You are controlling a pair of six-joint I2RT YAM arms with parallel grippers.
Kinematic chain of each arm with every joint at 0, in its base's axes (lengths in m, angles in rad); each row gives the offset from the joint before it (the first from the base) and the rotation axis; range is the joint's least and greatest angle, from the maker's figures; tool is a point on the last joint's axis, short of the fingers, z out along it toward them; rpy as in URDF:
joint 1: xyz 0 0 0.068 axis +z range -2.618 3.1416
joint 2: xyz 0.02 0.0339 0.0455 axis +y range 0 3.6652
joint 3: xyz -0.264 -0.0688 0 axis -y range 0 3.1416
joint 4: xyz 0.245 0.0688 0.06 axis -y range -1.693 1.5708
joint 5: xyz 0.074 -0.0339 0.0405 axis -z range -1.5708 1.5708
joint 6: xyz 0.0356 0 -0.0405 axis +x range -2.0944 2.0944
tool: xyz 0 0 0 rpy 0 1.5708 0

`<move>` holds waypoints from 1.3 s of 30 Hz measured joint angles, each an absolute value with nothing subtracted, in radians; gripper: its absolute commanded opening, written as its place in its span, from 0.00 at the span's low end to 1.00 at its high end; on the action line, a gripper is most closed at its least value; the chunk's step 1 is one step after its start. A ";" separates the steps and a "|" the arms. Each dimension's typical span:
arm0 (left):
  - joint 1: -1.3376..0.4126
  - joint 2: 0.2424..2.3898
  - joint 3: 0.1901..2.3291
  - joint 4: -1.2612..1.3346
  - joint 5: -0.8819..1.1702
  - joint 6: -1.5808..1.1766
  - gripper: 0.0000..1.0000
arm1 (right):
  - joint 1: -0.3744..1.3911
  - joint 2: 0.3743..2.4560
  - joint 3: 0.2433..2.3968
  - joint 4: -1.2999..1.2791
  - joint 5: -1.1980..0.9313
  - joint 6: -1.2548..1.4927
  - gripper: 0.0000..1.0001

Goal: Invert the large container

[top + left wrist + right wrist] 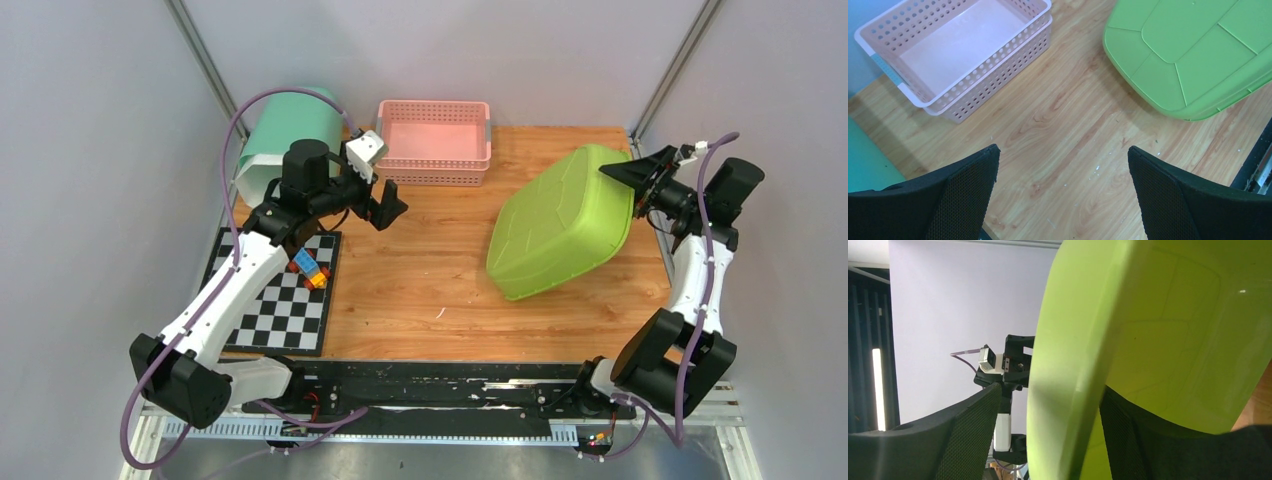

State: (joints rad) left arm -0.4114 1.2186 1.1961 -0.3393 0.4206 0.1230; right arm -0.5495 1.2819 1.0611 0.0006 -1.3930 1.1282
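Note:
The large container is a lime-green tub, tilted on the right half of the table with its ribbed bottom facing up and to the left. Its far right rim is raised. My right gripper straddles that rim, open: in the right wrist view one finger stands apart from the rim's outside while the other lies against the tub's inner wall. My left gripper hovers open over bare wood near the back left, with nothing between its fingertips. The tub's bottom shows at that view's top right.
A pink perforated basket sits at the back centre, close to the left gripper. A teal bin lies at the back left. A chessboard mat with small toy blocks lies at the front left.

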 measured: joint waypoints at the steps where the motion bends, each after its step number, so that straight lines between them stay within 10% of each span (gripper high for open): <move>1: -0.413 1.219 1.197 -0.340 0.420 0.124 1.00 | -0.550 1.283 1.071 -0.022 -1.393 1.113 0.75; 39: -0.442 1.235 1.201 -0.346 0.387 0.147 1.00 | -0.551 1.416 1.147 -0.527 -1.308 0.508 0.64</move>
